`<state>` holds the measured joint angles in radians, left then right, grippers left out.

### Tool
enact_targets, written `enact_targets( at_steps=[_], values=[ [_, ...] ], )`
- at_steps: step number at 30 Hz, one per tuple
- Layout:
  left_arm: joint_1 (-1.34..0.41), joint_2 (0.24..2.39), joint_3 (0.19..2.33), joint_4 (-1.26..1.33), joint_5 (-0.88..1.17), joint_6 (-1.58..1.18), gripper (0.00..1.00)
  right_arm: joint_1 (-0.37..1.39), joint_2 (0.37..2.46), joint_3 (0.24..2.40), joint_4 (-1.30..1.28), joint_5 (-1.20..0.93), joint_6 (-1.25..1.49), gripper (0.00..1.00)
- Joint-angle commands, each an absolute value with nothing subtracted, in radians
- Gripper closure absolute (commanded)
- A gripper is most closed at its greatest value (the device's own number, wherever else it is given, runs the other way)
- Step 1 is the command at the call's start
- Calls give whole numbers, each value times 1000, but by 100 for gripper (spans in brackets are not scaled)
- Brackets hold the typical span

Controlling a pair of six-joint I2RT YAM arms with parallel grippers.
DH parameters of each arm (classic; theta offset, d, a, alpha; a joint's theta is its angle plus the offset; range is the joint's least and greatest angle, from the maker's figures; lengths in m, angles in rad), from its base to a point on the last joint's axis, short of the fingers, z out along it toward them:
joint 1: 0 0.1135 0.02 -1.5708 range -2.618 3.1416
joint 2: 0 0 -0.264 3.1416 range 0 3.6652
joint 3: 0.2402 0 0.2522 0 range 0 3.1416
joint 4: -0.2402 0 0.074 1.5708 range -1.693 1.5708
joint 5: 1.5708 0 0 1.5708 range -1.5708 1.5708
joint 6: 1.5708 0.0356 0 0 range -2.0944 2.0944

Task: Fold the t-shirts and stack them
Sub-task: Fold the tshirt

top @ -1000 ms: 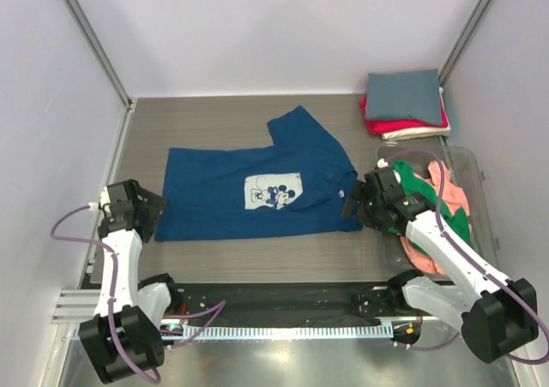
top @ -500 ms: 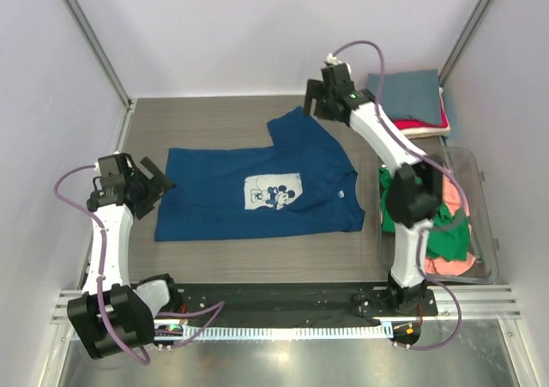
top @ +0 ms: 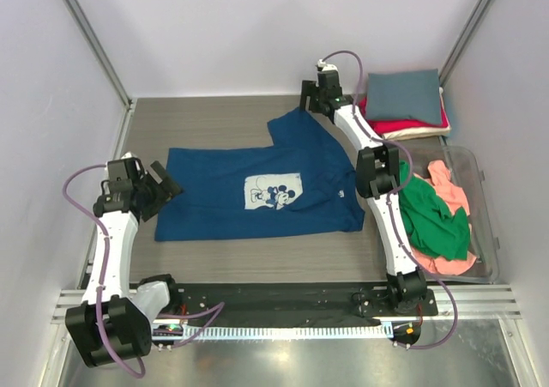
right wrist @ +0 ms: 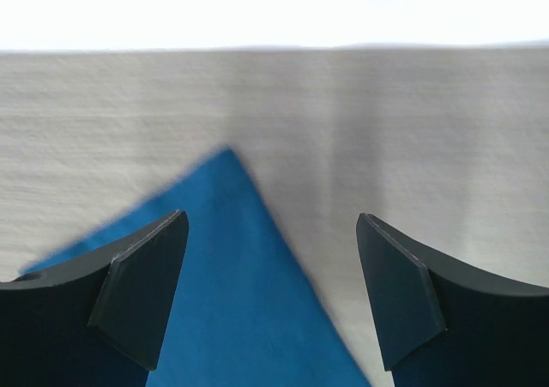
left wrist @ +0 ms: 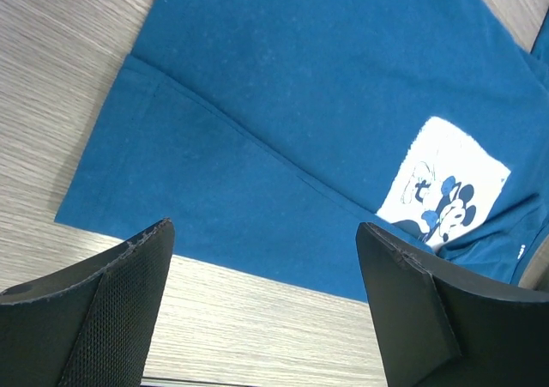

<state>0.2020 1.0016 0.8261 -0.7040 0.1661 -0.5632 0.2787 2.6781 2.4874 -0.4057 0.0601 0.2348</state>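
A navy blue t-shirt (top: 257, 190) with a pale square Mickey print (top: 274, 190) lies spread flat on the table. My left gripper (top: 165, 190) is open and empty at the shirt's left hem; the left wrist view shows plain blue cloth between its open jaws (left wrist: 264, 228). My right gripper (top: 305, 104) is open and empty over the far sleeve tip (right wrist: 232, 301), jaws astride it (right wrist: 270, 220). A slate-grey tee (top: 403, 95) lies folded on a red one (top: 382, 126) and a cream one (top: 418, 132).
A clear plastic bin (top: 480, 190) at the right holds a crumpled green tee (top: 433, 220) and a salmon-pink one (top: 446, 181). Walls close in the table at the left, back and right. The arm bases and a rail run along the near edge.
My right arm has swung from beside the bin up to the shirt's far sleeve tip. My left gripper has shifted slightly at the shirt's left hem.
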Motion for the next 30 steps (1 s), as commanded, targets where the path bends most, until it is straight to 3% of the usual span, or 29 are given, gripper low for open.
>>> enact_targets(
  at_steps=[1,8,13,17,22,26,27,30],
  values=[
    [180,997,825,-683,169,-541,13,293,2715,2588,-224,-21,222,15],
    [161,1028,830,-690,152,-538,13,307,2784,2565,-138,-87,281,16],
    [161,1045,838,-692,137,-540,15,302,2807,2525,-132,-77,302,31],
    [160,1066,859,-686,80,-541,17,298,2818,2530,-118,-100,324,34],
    [163,1164,954,-649,8,-563,17,287,2830,2533,-98,-161,359,57],
    [175,1378,1115,-598,-52,-586,16,270,2826,2488,-63,-238,397,85],
    [190,1478,1153,-591,-29,-604,17,264,2812,2471,-36,-264,403,96],
    [196,1671,1297,-523,67,-641,19,255,2775,2382,41,-297,420,99]
  ],
)
